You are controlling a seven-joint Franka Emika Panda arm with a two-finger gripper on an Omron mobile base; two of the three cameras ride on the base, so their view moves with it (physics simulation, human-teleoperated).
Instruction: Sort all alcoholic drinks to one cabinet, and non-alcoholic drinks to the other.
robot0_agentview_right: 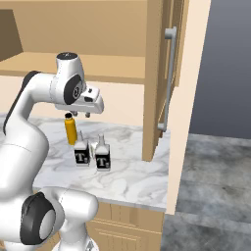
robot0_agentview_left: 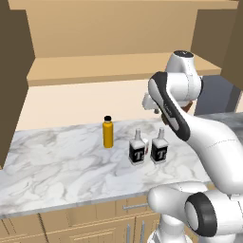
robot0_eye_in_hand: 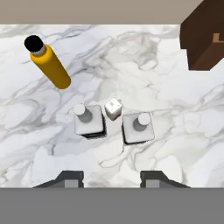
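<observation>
A: Left base view? The end effector (robot0_agentview_left: 153, 105) is mostly hidden behind the arm's forearm.

B: Orange bottle (robot0_agentview_left: 108, 132) stands at 10 o'clock from two "T" bottles (robot0_agentview_left: 137, 148) on the marble table (robot0_agentview_left: 52, 161).

A: Right base view? The bar-handled cabinet (robot0_agentview_right: 169, 78) is cut off above.

B: Hand view: empty fingertips (robot0_eye_in_hand: 70, 178) part widely; a small white carton (robot0_eye_in_hand: 113, 108) sits between the bottles.

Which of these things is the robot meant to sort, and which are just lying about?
For the job:
- two "T" bottles
- orange bottle
- small white carton
- wide cabinet
- narrow cabinet

Lying about:
- marble counter
</observation>
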